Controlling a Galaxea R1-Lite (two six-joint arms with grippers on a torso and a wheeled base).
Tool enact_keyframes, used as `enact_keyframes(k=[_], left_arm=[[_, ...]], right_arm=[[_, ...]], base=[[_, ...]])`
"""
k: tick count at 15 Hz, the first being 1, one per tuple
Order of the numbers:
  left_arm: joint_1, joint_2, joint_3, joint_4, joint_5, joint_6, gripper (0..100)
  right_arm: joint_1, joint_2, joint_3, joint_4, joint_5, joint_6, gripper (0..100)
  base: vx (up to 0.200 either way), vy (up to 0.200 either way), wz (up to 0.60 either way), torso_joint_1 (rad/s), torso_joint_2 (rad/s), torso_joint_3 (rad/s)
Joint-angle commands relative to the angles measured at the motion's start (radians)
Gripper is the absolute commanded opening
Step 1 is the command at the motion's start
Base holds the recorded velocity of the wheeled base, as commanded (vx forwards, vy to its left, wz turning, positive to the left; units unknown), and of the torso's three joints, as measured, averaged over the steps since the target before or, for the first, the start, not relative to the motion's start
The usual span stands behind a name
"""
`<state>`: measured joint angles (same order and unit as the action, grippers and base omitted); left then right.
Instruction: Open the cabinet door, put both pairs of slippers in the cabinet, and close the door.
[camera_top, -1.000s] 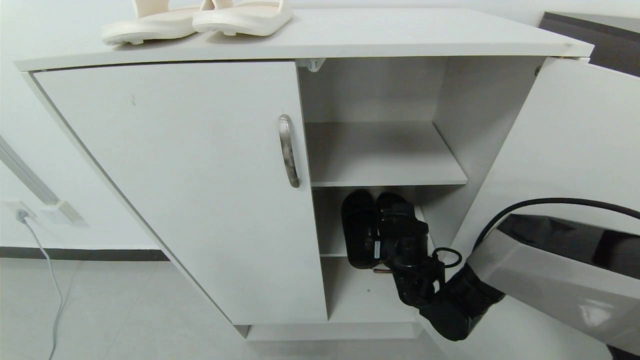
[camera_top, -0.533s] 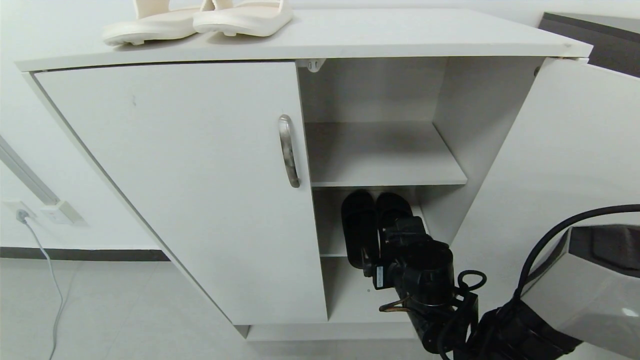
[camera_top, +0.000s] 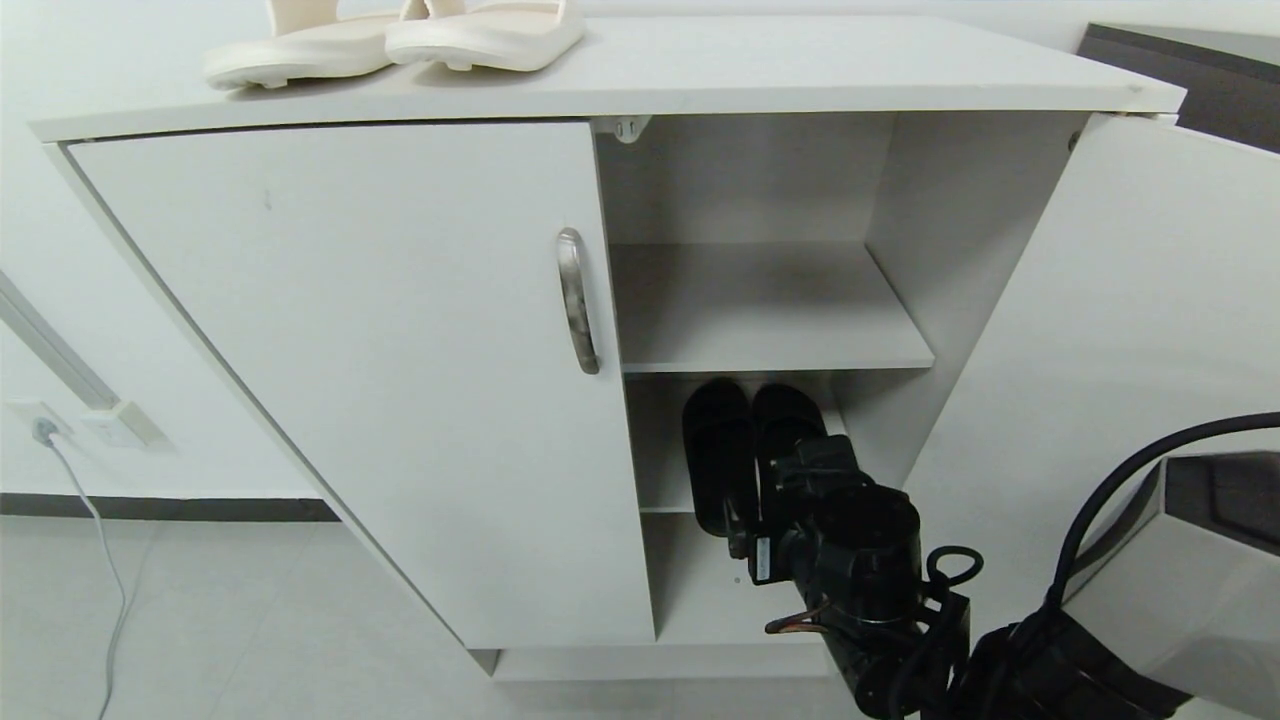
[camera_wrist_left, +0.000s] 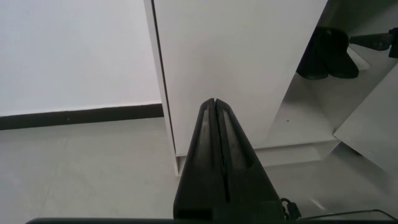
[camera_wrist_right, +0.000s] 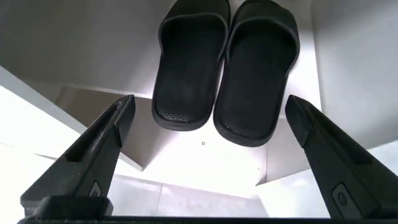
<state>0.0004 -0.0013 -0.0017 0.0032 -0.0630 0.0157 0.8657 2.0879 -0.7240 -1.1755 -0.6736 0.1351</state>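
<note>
A pair of black slippers (camera_top: 735, 440) lies side by side on the middle shelf of the white cabinet (camera_top: 700, 80), toes pointing inward. My right gripper (camera_top: 800, 475) hovers just in front of them, open and holding nothing. The right wrist view has both slippers (camera_wrist_right: 224, 68) beyond the spread gripper (camera_wrist_right: 208, 115). A cream pair of slippers (camera_top: 400, 45) rests on the cabinet top at the left. The right door (camera_top: 1130, 300) stands swung open; the left door (camera_top: 350, 350) is closed. My left gripper (camera_wrist_left: 214, 104) is shut and empty, low over the floor before the closed door.
The upper shelf (camera_top: 760, 310) is bare, and so is the bottom compartment floor (camera_top: 710, 600). A metal handle (camera_top: 577, 300) sticks out from the left door. A wall socket with a cable (camera_top: 40, 430) is at the left. Dark furniture (camera_top: 1200, 70) stands behind the open door.
My right arm has drawn back from the middle shelf, gripper empty. The black slippers stay on the shelf where they were.
</note>
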Motion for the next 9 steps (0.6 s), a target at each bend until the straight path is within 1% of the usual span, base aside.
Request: enact_keyframes(k=[1,4,9], left_arm=[[0.0,0.001,0.0,0.0,0.0,0.0,0],[0.001,0.001,0.0,0.0,0.003,0.0,0],[0.0,0.001,0.0,0.0,0.005,0.0,0]], right_arm=[[0.007,0.0,0.0,0.001,0.0,0.0,100],[0.015,0.0,0.0,-0.001,0.0,0.0,100],[0.015,-0.002,0.005,-0.001,0.0,0.0,100]], base=[[-0.2,0.0,0.0,0.017,0.01,0.002],[-0.2,0.0,0.0,-0.002,0.01,0.002],[0.0,0.0,0.0,0.0,0.0,0.0]])
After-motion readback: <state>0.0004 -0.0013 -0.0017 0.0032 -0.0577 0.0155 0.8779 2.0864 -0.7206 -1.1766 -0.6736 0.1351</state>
